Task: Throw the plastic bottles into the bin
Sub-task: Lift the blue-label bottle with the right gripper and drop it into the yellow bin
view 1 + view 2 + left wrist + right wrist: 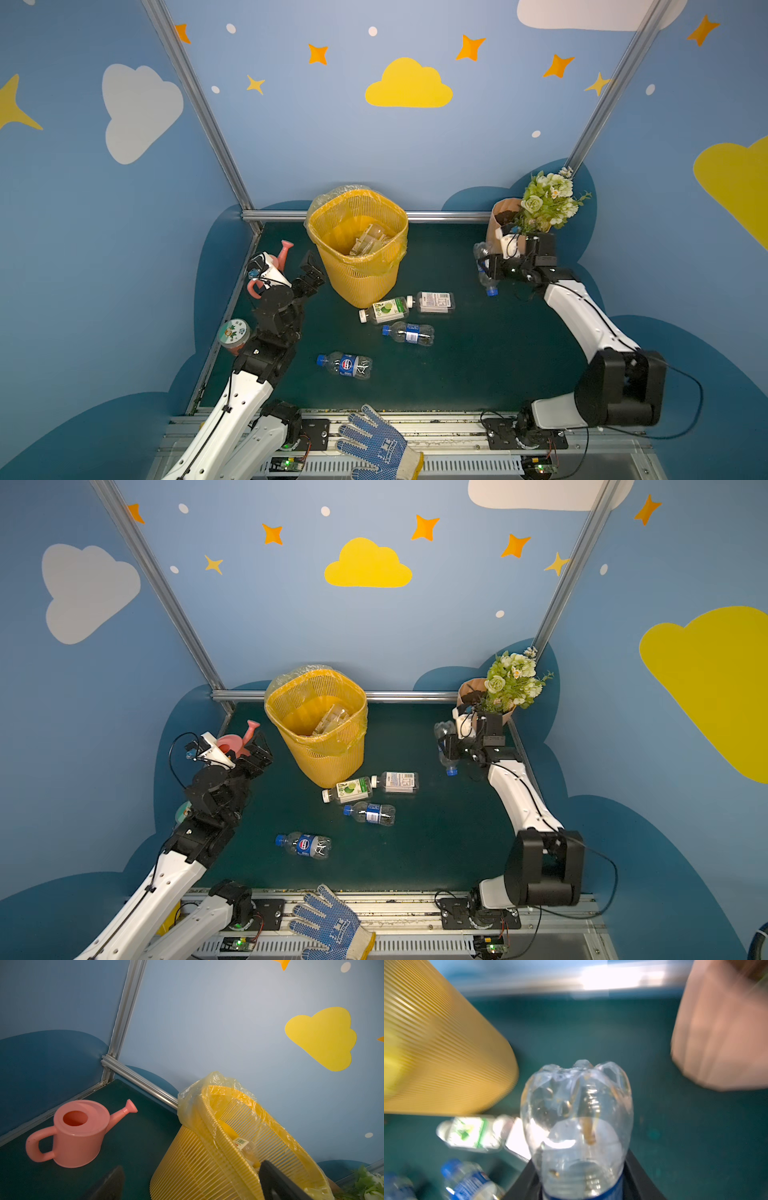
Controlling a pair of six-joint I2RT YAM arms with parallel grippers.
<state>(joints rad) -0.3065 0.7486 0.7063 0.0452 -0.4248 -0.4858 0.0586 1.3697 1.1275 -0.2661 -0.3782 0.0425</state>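
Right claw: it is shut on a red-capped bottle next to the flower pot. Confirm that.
Not quite: the cap is blue, as both top views show. The right claw is shut on that bottle next to the flower pot.

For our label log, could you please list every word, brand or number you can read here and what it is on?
No words are legible.
Nearest blue-label bottle: round red-white-blue emblem, lettering too small.
White-label bottle: barcode, digits too small.
Green-label bottle: print blurred.
Glove: blue mark, unreadable.
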